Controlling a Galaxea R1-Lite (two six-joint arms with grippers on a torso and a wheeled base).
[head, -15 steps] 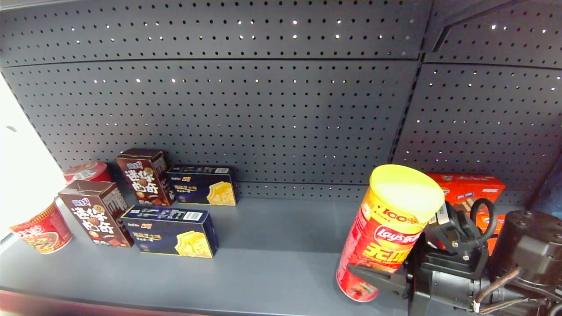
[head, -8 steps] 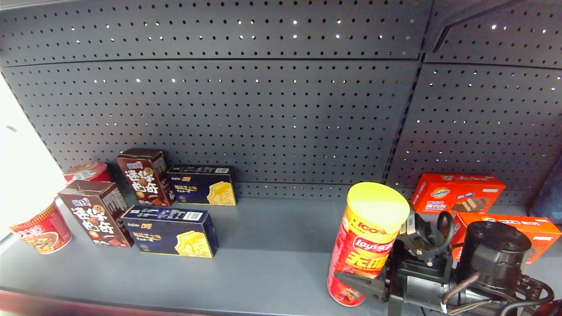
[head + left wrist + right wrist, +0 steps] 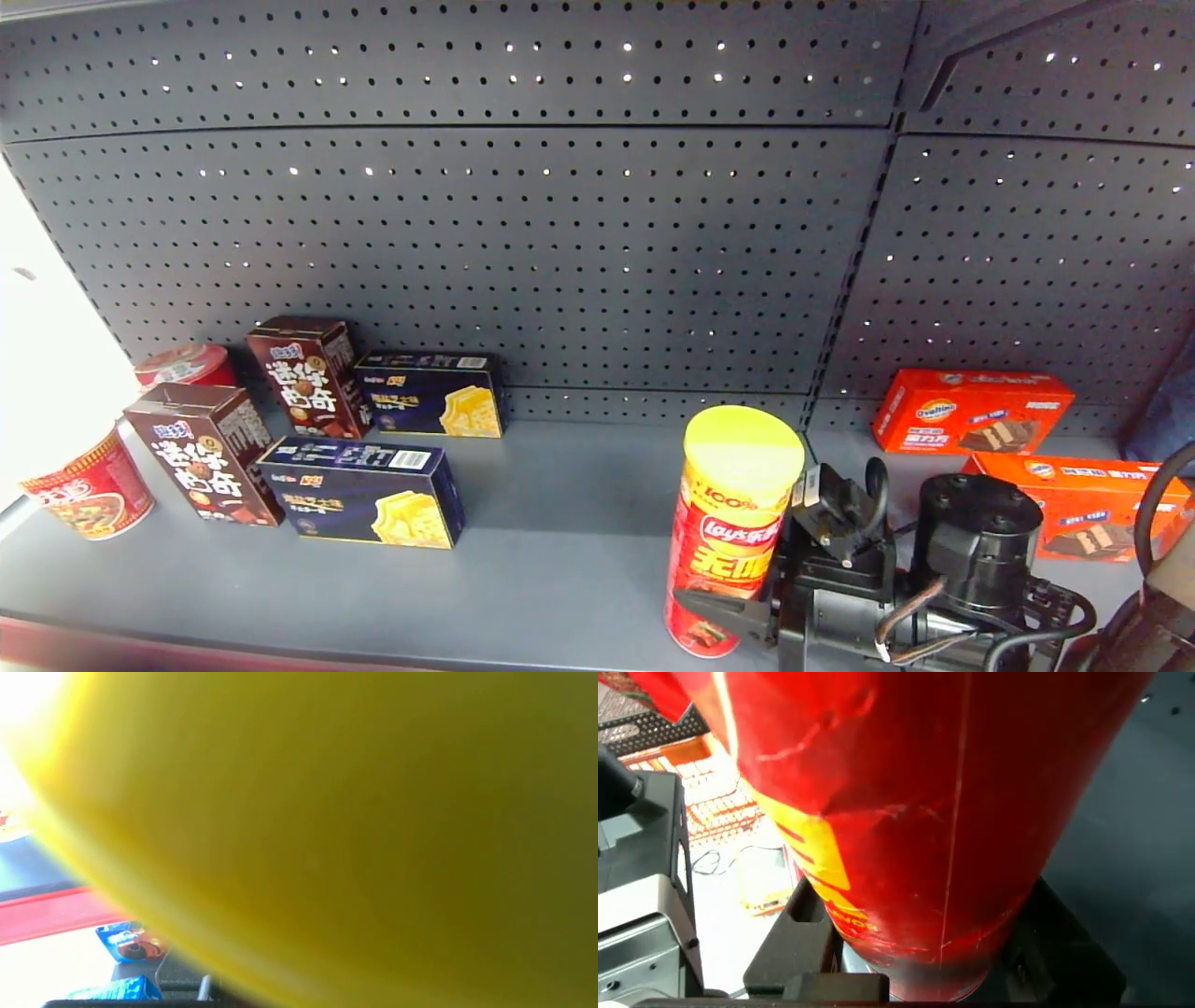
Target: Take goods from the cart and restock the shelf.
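Note:
A tall red chips can point(image 3: 730, 532) with a yellow lid stands slightly tilted over the front right part of the grey shelf board point(image 3: 560, 560). My right gripper point(image 3: 728, 590) is opening around its lower half, with one dark finger point(image 3: 724, 612) across the front of the can. Whether the can's base touches the board I cannot tell. In the right wrist view the red can point(image 3: 924, 812) rises between the two black fingers point(image 3: 799, 917). A smooth yellow surface point(image 3: 327, 812) lies right against the left wrist camera, with blue packets point(image 3: 131, 943) below it.
On the shelf's left stand two noodle cups point(image 3: 89, 490), two brown boxes point(image 3: 205, 453) and two navy boxes point(image 3: 369, 490). Two orange boxes point(image 3: 971, 411) lie at the right. A perforated back wall point(image 3: 560, 233) closes the rear. Free room lies mid-shelf.
My right gripper has carried the chips can leftward and lower along the shelf front, uncovering both orange boxes. The goods on the left have not moved.

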